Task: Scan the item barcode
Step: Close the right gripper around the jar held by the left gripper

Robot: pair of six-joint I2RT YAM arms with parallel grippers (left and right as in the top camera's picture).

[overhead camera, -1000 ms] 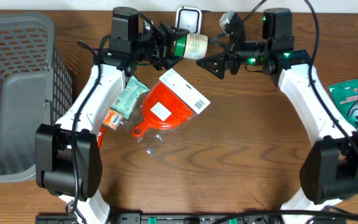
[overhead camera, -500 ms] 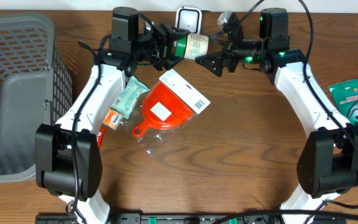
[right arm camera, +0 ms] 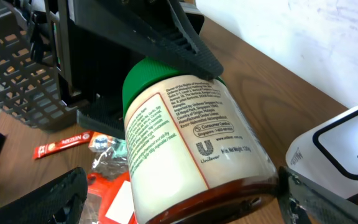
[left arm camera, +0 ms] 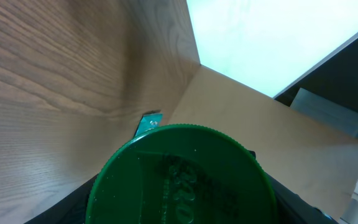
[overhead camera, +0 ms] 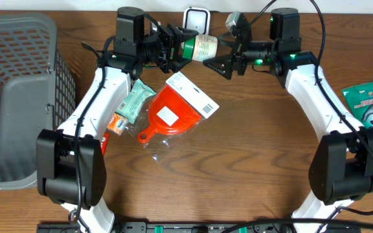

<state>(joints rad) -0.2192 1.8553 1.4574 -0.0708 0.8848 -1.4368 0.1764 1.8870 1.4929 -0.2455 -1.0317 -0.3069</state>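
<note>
Overhead: the left gripper (overhead camera: 173, 46) clamps the jar (overhead camera: 203, 47) by its green lid (overhead camera: 186, 46), just short of the scanner (overhead camera: 197, 18). The right gripper (overhead camera: 211, 57), jaws wide, has edged closer within a second.

Left wrist: the green lid (left arm camera: 179, 177) fills the grip.

Right wrist: the jar (right arm camera: 191, 143) lies between spread fingers (right arm camera: 45, 198). A square close, clear of the label (right arm camera: 197, 124), looks wisest.

Jar, lid and surroundings clipped or blurred

In the right wrist view the jar (right arm camera: 191, 143) lost its base to the bottom edge and its smallest label print was too fine to read. The fingers (right arm camera: 45, 199) of the right end effector (right arm camera: 183, 177) were clipped at the lower corners, and the scanner (right arm camera: 337, 149) at the right edge. The left wrist view cut the green lid (left arm camera: 179, 174) at the bottom, its embossed lettering blurred. Overhead, the basket (overhead camera: 18, 97) ran off the left edge and the green packet (overhead camera: 370, 107) off the right.
</note>
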